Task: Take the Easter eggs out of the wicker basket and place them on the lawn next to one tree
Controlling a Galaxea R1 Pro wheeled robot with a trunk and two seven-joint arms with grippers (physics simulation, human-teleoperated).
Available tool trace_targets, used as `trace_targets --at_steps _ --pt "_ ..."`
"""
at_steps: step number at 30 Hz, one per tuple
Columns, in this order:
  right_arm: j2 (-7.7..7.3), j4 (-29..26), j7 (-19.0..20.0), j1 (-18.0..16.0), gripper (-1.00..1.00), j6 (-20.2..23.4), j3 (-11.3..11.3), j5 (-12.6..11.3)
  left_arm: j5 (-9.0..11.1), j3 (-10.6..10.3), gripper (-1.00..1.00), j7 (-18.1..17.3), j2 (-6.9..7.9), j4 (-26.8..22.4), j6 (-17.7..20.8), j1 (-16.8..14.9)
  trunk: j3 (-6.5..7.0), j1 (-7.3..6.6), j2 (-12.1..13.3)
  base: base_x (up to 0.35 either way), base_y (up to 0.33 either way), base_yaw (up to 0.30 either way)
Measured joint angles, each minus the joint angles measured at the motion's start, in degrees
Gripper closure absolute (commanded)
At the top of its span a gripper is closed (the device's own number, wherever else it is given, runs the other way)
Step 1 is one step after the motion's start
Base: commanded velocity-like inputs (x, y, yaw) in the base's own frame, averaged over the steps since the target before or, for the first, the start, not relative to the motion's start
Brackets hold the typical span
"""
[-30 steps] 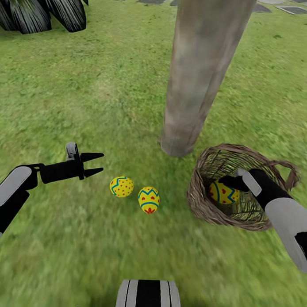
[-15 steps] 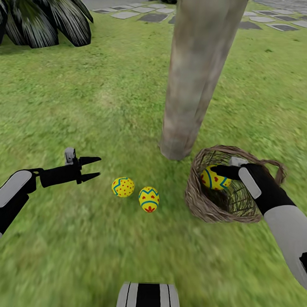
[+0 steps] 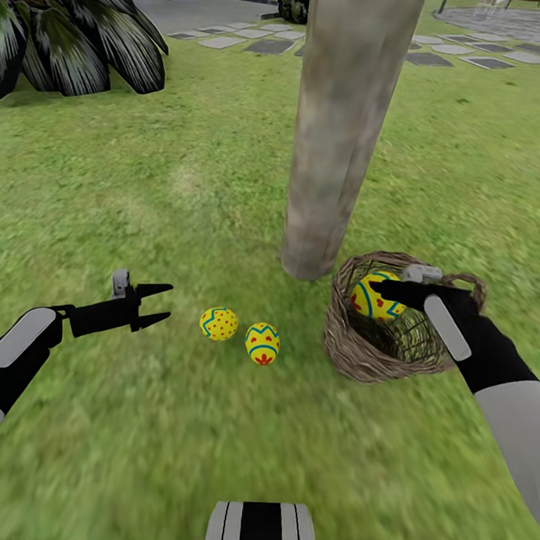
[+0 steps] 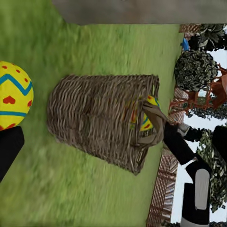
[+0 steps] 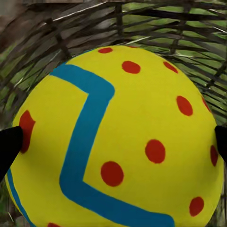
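Now the right gripper (image 3: 376, 292), fingers clamped on the last egg (image 3: 373, 297), must clear the basket (image 3: 352, 358); left gripper (image 3: 161, 303) fingers apart.

- Short, patchy green grass (image 3: 188, 174) covers the ground, brighter in some spots and duller in others.
- A dark, spiky-leaved plant (image 3: 75, 45) stands at the far left edge of the grass.
- Grey stepping stones (image 3: 266, 46) lie in a row across the far side, beside a paved grey area (image 3: 497, 21).
- Dense bushes (image 4: 196, 71) and a brown slatted fence (image 4: 163, 189) stand further off under pale sky.
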Motion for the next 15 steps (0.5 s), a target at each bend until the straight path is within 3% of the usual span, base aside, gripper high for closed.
trace_targets --at_steps 2,5,8,10,12,15 --pt "-0.16 -4.4 -1.3 1.5 1.0 0.0 0.0 0.2 0.1 0.0 -1.0 0.0 -0.02 0.2 0.0 0.0 0.0 0.0 0.0 0.0 0.0 0.0" --pt "-0.78 -14.9 -8.4 5.4 1.0 0.0 0.0 0.2 0.1 0.0 -1.0 -0.1 -0.16 0.2 -0.1 0.0 0.0 0.0 0.0 0.0 0.0 0.0" --pt "-0.82 -21.2 -15.8 8.1 1.0 -0.1 -0.1 0.3 0.1 -0.1 -1.0 0.0 -0.25 0.2 -0.1 0.0 0.0 0.0 0.0 0.0 0.0 0.0" --pt "-0.74 -23.2 -21.2 8.5 1.0 -0.2 -3.2 0.4 0.2 -0.1 -1.0 -0.1 -0.26 0.2 -0.1 0.0 0.0 0.0 0.0 0.0 0.0 0.0" --pt "-0.62 -24.7 -23.0 8.6 1.0 -0.2 -6.7 0.3 0.2 -0.1 -1.0 -0.1 -0.27 0.2 -0.1 0.0 0.0 0.0 0.0 0.0 0.0 0.0" --pt "-0.29 -26.2 -23.9 8.6 1.0 -0.2 -8.3 0.2 0.1 -0.5 -1.0 -0.1 -0.31 -0.1 -0.1 0.0 0.0 0.0 0.0 0.0 0.0 0.0"
